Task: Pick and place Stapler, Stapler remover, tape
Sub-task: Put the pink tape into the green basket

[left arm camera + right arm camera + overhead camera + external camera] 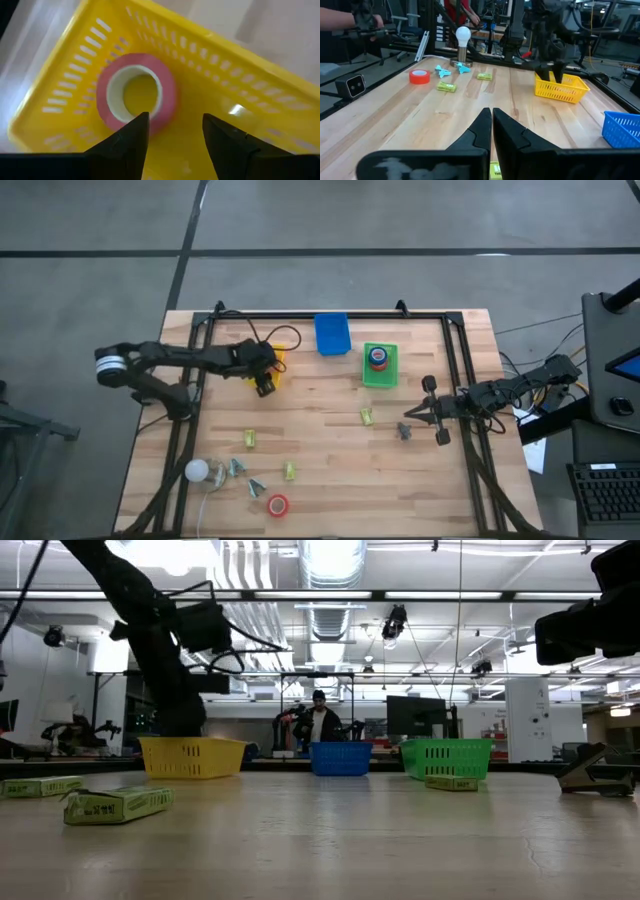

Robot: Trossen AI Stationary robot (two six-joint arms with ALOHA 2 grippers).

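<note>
My left gripper [172, 127] is open and hovers over the yellow tray [240, 95], which sits at the table's far left [278, 360]. A red tape roll [135, 92] with a pale core lies on the tray's floor, just beyond the fingertips and apart from them. The green tray [380, 376] holds a red and a blue roll stacked [378, 358]. Another red roll [278, 504] lies flat near the table's near edge. The dark stapler [405, 430] lies beside my right gripper [412, 415], which is shut [490, 117] and held raised over the table's right side. Two cyan staple removers [237, 467] [257, 486] lie near the front left.
The blue tray [332, 333] stands at the far edge between the yellow and green trays. Small yellow-green boxes [250, 439] [289, 470] [367, 416] are scattered mid-table. A white bulb [196, 471] stands front left. A dark frame [330, 315] borders the table. A person [318, 720] stands far behind.
</note>
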